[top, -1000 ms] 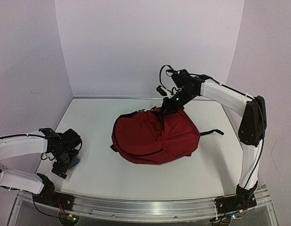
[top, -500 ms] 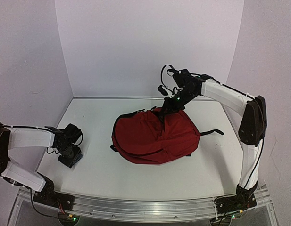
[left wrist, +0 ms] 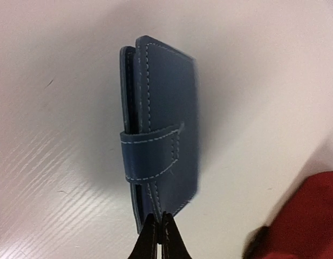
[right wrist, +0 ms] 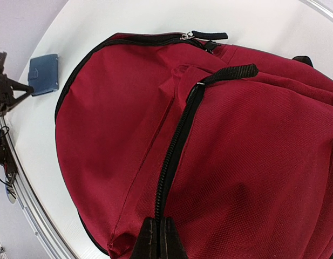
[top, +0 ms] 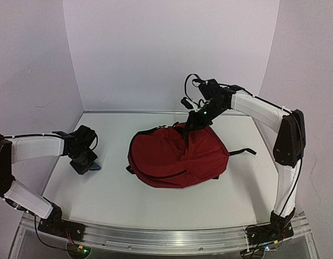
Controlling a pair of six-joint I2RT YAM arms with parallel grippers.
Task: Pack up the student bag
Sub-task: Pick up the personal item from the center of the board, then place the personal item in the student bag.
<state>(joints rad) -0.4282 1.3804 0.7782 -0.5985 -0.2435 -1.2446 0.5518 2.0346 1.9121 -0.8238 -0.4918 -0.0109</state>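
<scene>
While the dark red student bag [top: 179, 156] lies on its side at the middle of the white table [top: 155, 205], a little nearer the far edge than the near one, the right claw [top: 191, 124] is clenched on it at its far upper part, where the fabric rises to a small peak. From the right wrist view, that claw [right wrist: 158, 233] has its fingertips pressed together on the cloth beside a long black zipper [right wrist: 174, 156] that runs up the bag's [right wrist: 236, 140] front, and a second zipper with a black pull tab [right wrist: 209, 35] follows the rim. A black strap [top: 243, 151] trails from the bag toward the right edge of the table. Near the left edge, well apart from the bag, the left claw [top: 84, 162] is pinched shut on the near end of a blue wallet [top: 94, 165]. In the left wrist view the wallet [left wrist: 161, 135] shows white stitching and a closing tab across its middle, with its thin lower end caught at the claw's [left wrist: 159, 229] meeting tips.
</scene>
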